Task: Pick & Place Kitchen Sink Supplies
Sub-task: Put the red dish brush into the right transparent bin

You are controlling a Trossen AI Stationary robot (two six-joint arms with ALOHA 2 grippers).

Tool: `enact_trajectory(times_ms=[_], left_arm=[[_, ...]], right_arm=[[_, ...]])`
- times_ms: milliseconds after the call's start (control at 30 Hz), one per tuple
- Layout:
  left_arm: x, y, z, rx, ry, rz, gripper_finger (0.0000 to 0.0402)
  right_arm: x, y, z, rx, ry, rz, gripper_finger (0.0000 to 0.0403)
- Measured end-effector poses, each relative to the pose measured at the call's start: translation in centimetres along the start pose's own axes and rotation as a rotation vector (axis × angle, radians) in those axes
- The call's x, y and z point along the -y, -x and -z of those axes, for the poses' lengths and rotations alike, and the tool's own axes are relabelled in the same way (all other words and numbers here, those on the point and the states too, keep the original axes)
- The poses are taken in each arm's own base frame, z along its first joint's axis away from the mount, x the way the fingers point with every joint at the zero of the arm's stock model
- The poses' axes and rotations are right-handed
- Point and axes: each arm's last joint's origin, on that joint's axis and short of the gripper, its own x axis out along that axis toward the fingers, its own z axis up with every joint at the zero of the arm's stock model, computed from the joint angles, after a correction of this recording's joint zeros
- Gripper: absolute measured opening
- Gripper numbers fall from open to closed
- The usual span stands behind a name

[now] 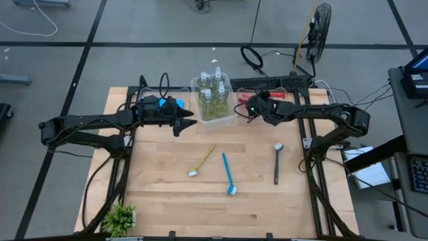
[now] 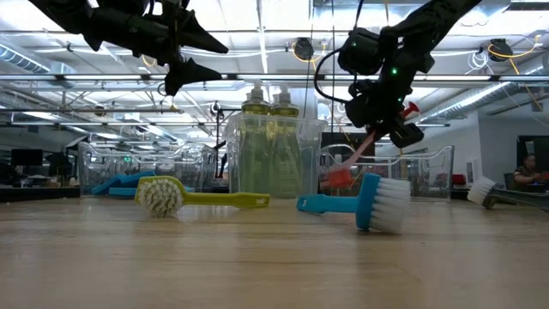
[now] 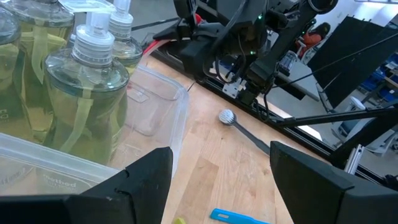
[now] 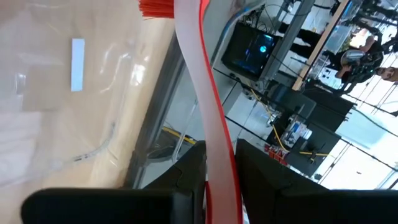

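In the right wrist view, my right gripper (image 4: 219,180) is shut on a red brush (image 4: 194,68) with a red-and-white handle, above a clear bin (image 4: 56,93) at the table's far right. My left gripper (image 1: 184,122) hangs open and holds nothing, just left of a clear bin (image 1: 231,119) in which several pump bottles (image 1: 212,97) of yellow-green liquid stand. Blue sponges (image 1: 165,102) show under the left arm. Three brushes lie flat on the table: yellow-green (image 1: 202,161), blue (image 1: 229,175) and dark grey (image 1: 277,163). My right gripper pinches the red brush's handle (image 4: 214,158) between its two fingers, which lie across the handle. The brush slants down from the fingers, its red bristle head (image 2: 337,178) lowest and over the clear bin. I cannot tell whether the head touches the bin.
A small green plant (image 1: 120,217) stands at the table's near left corner. The bottle bin and the right-hand bin (image 1: 264,88) line the far edge. The wooden top (image 1: 167,194) is bare between the lying brushes and the near edge.
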Motion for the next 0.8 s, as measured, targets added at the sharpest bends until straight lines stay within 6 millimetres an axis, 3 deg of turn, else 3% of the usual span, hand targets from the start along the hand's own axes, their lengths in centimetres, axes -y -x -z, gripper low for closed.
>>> enact_trajectory(times_ms=[800], left_arm=[[-0.01, 0.0, 0.0, 0.0, 0.029, -0.002, 0.0269]], right_arm=[[-0.81, 0.67, -0.19, 0.006, -0.077, -0.036, 0.0076]])
